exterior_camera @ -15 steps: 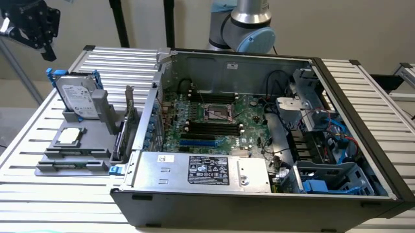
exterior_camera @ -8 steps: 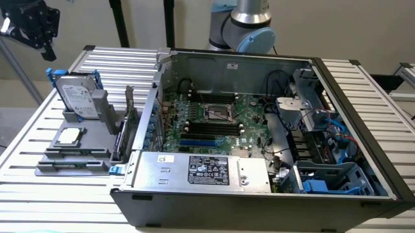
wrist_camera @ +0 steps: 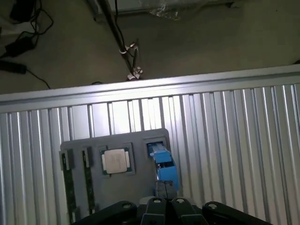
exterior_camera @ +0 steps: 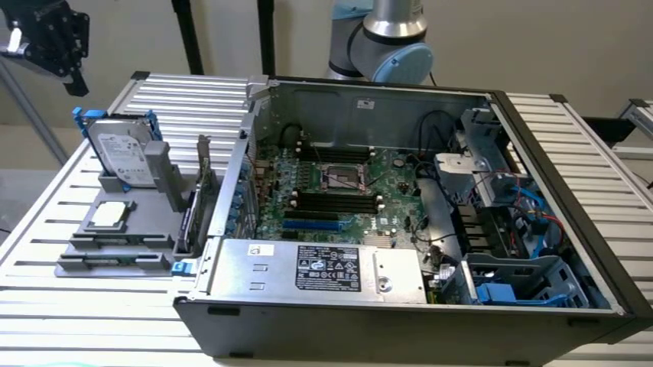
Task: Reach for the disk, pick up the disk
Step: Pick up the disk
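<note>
The disk [exterior_camera: 121, 153] stands upright on its edge in a grey holder [exterior_camera: 153, 229] at the exterior view's left, its white label facing out and a blue bracket around it. My gripper [exterior_camera: 73, 80] hangs high above and beyond it, well apart from it. In the wrist view the disk [wrist_camera: 163, 165] appears edge-on as a blue strip in the holder [wrist_camera: 140, 140], directly below my gripper [wrist_camera: 166, 205]. Its fingers are pressed together, shut, with nothing between them.
A small square silver chip [exterior_camera: 110, 215] lies in the holder beside the disk. An open computer case [exterior_camera: 571, 252] takes up most of the slatted metal table [exterior_camera: 183, 95], with a silver box [exterior_camera: 316, 267] at its front. Dark stand poles [exterior_camera: 189, 38] rise behind.
</note>
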Action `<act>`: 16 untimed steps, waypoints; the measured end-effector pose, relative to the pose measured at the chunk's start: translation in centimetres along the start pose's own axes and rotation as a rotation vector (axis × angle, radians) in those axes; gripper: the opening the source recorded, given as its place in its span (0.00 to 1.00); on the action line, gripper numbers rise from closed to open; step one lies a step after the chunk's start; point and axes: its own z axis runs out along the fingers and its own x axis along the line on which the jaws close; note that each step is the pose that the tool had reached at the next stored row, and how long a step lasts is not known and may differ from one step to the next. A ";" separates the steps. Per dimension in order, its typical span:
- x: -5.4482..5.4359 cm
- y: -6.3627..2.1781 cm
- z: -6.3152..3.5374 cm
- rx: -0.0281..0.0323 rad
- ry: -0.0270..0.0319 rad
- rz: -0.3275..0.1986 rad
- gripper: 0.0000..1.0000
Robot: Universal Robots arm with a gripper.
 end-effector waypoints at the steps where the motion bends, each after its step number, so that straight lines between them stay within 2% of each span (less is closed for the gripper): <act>1: 0.0 0.00 0.00 0.0001 0.0007 -0.018 0.11; 5: 0.0 0.00 0.00 0.0002 0.0004 -0.077 0.11; 6: 0.0 0.00 -0.01 0.0000 -0.0022 -0.088 0.11; 7: 0.0 0.00 0.00 -0.0001 -0.0105 -0.108 0.11; 8: 0.0 0.00 0.00 -0.0003 -0.0139 -0.118 0.11; 16: 0.0 0.00 0.00 -0.0004 -0.0157 -0.131 0.11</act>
